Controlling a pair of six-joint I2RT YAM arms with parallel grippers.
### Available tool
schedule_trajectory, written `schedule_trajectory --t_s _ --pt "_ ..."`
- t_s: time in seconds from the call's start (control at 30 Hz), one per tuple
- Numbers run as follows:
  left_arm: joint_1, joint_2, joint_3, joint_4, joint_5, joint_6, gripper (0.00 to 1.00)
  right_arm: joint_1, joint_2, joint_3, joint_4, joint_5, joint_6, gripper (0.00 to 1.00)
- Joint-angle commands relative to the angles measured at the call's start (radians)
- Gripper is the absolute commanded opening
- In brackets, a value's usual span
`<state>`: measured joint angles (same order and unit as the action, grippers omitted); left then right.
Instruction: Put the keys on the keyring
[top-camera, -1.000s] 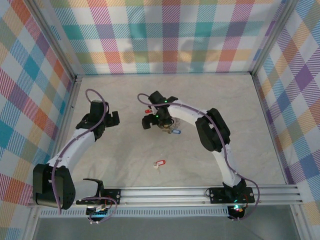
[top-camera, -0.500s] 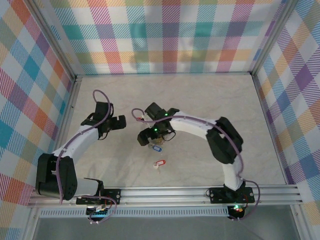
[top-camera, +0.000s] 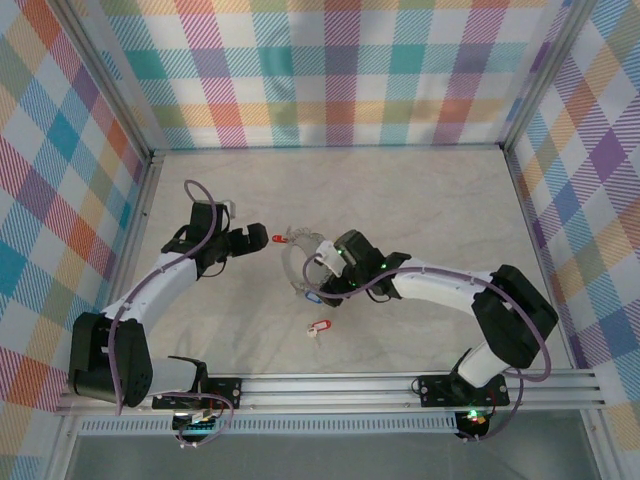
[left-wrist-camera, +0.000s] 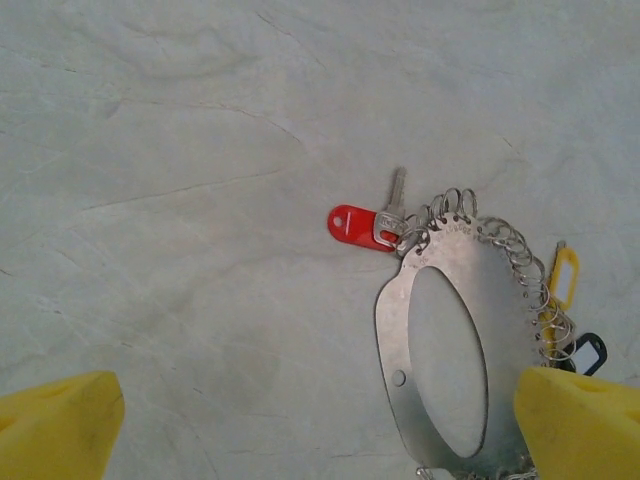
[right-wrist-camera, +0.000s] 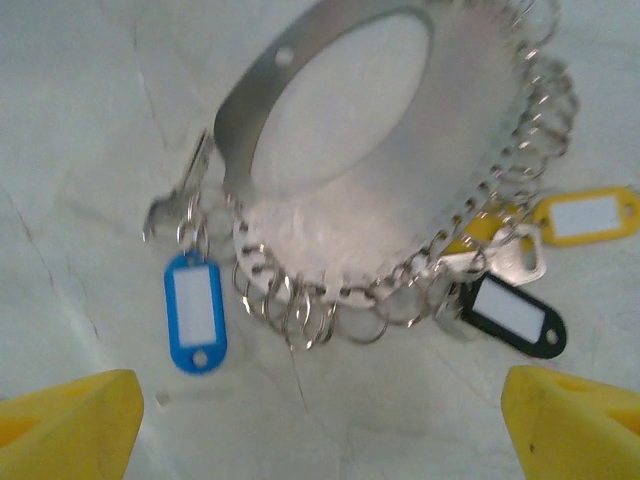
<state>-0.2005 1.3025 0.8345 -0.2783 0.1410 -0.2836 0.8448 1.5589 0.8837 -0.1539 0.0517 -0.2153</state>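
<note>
Left hand (left-wrist-camera: 318, 425) wide open, empty, hovering just left of the keyring (left-wrist-camera: 392, 320), which lies flat mid-worktop. Red-tagged key (left-wrist-camera: 352, 225) sits at the ring's left edge, its split ring touching the small loops (left-wrist-camera: 505, 245); can't tell if it's hooked on. Blue-tagged key (right-wrist-camera: 195, 310) hangs off one loop on the near side. Black tag (right-wrist-camera: 515, 312) and yellow tag (right-wrist-camera: 585, 215) sit among the loops further round. Right hand (right-wrist-camera: 320, 425) is over the ring, fingers spread wide, nothing between them. Second red-tagged key (top-camera: 319, 327) lies loose, apart from the ring on the near side.

Step, my read: between keys, one left to fetch. Next: right hand closes on the ring while left moves to the red tag at its edge. Tiny parts, needs fine aim.

Worktop (top-camera: 420, 190): pale, marbled, matte. Walls (top-camera: 340, 70): pastel plaid on an aluminium frame (top-camera: 300, 383).
</note>
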Motion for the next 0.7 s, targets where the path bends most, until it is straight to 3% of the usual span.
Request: schedule_trajectory --t_s 0.0,0.07,0.2,0.33,0.4,0.53,0.67 --pt "-0.007 0.017 -0.012 0.009 0.045 0.014 1.0 -0.004 -0.009 -0.002 0.066 -0.035 -0.129 0.9" --pt "-0.007 0.033 -0.017 0.028 0.069 -0.008 1.0 -0.025 -0.011 -0.008 0.067 -0.083 -0.114 0.82" --pt "-0.011 0.056 0.0 0.024 0.096 -0.012 1.0 -0.102 -0.001 -0.021 0.066 -0.296 -0.051 0.5" --pt "-0.021 0.042 0.014 -0.028 0.089 0.023 1.0 -0.158 0.032 -0.01 0.047 -0.434 -0.005 0.3" --pt "-0.026 0.034 0.007 -0.034 0.072 0.035 1.0 -0.183 0.061 -0.002 0.045 -0.487 0.021 0.29" --pt "-0.04 0.03 -0.003 -0.037 0.037 0.051 1.0 -0.184 0.116 0.016 0.062 -0.557 -0.004 0.36" --pt "-0.054 0.036 0.004 -0.041 0.004 0.069 1.0 -0.184 0.185 0.076 0.043 -0.535 0.012 0.42"
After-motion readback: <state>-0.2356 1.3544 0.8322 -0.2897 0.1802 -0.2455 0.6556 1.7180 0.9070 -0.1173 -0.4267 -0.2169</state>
